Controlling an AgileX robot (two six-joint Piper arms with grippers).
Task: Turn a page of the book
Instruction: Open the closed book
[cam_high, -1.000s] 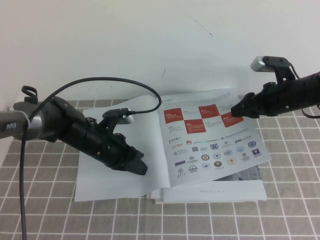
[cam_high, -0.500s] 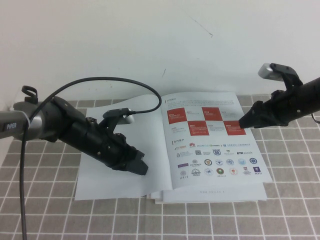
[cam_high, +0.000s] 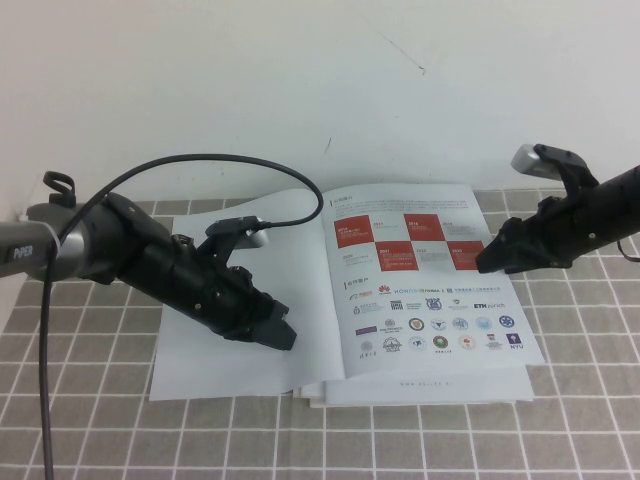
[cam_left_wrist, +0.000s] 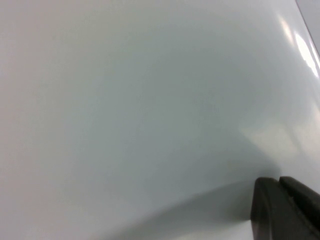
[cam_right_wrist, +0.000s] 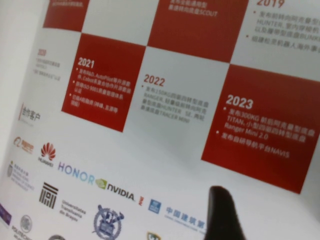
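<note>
The book (cam_high: 430, 290) lies open and flat on the checked cloth. Its right page shows red squares (cam_right_wrist: 105, 80) and logo rows (cam_right_wrist: 75, 172); its left page (cam_high: 195, 355) is blank white. My left gripper (cam_high: 281, 335) is shut, with its tip resting on the left page near the spine; the left wrist view shows it (cam_left_wrist: 281, 202) against plain white paper. My right gripper (cam_high: 486, 264) is open and sits at the right page's outer edge by the red 2023 square (cam_right_wrist: 260, 125), holding nothing; in the right wrist view it (cam_right_wrist: 222, 215) shows as one dark tip just above the page.
Plain white sheets (cam_high: 420, 392) stick out under the book's near edge. A grey checked cloth (cam_high: 560, 430) covers the table, with a white wall behind it. The left arm's black cable (cam_high: 200, 160) arcs over the book's left half.
The right page's outer edge was raised by my right gripper; it now lies flat. My right gripper moved outward to the right and slightly lower. The left arm has not moved.
</note>
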